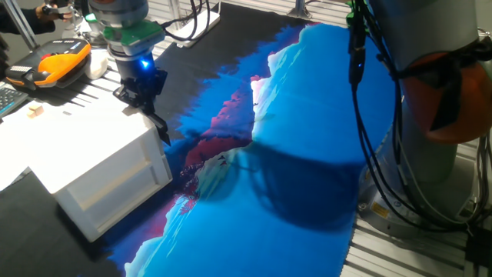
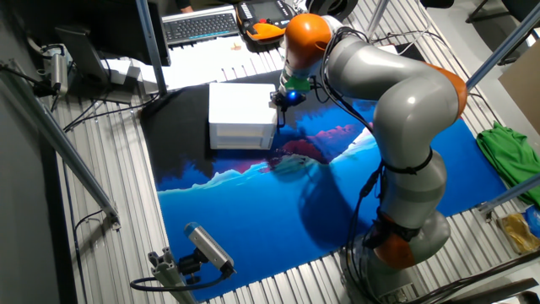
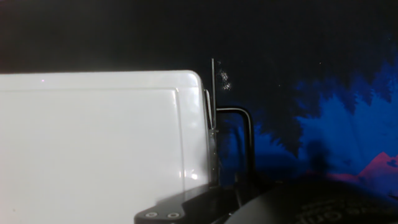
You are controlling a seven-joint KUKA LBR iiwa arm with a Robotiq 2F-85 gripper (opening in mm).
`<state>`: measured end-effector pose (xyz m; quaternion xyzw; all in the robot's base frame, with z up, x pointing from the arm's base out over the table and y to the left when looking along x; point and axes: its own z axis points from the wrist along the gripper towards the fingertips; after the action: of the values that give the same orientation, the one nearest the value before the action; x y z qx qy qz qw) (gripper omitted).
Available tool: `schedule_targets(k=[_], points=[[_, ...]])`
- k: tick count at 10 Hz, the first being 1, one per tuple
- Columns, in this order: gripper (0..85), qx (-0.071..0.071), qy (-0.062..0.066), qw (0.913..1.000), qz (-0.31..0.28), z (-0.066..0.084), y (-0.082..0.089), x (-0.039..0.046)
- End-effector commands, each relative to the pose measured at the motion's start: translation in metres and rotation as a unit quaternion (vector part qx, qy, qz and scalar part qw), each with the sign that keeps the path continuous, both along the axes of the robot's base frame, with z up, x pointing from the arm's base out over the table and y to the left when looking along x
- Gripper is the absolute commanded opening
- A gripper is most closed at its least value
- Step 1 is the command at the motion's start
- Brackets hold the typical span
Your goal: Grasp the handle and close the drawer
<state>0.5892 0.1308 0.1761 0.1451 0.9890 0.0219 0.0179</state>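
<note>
The white cabinet (image 1: 92, 154) stands at the table's left on the dark cloth; it also shows in the other fixed view (image 2: 240, 114). In the hand view the drawer (image 3: 211, 143) shows only as a thin front panel. It lies almost flush with the cabinet body (image 3: 93, 137), with a narrow seam between them. The slim black handle (image 3: 250, 146) juts from that panel, and its lower end runs in between my fingers. My gripper (image 1: 159, 127) (image 2: 281, 108) (image 3: 239, 199) hangs at the cabinet's upper front edge. It looks shut on the handle (image 1: 164, 135).
A blue-patterned cloth (image 1: 307, 154) covers the table to the right of the cabinet. An orange-black pendant (image 1: 61, 61) and a keyboard (image 2: 202, 24) lie behind the cabinet. My arm's base (image 2: 405, 245) and cables (image 1: 369, 115) stand at the right. A camera on a stand (image 2: 207, 245) sits by the front edge.
</note>
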Motion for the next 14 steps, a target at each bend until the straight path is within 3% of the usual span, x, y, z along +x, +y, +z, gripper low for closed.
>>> schedule_targets(k=[1, 5, 7, 10, 11, 14], points=[[17.0, 0.000, 0.000, 1.0000, -0.002, 0.0000, 0.0002, 0.0000], [17.0, 0.000, -0.001, 1.0000, -0.007, 0.0000, 0.0004, 0.0000], [17.0, 0.007, -0.004, 0.9999, -0.015, 0.0007, 0.0009, 0.0003], [17.0, 0.002, -0.010, 0.9999, -0.013, 0.0017, 0.0010, 0.0003], [34.0, -0.002, -0.010, 0.9999, -0.012, 0.0027, 0.0010, 0.0002], [34.0, -0.005, -0.012, 0.9999, -0.010, 0.0068, 0.0009, -0.0004]])
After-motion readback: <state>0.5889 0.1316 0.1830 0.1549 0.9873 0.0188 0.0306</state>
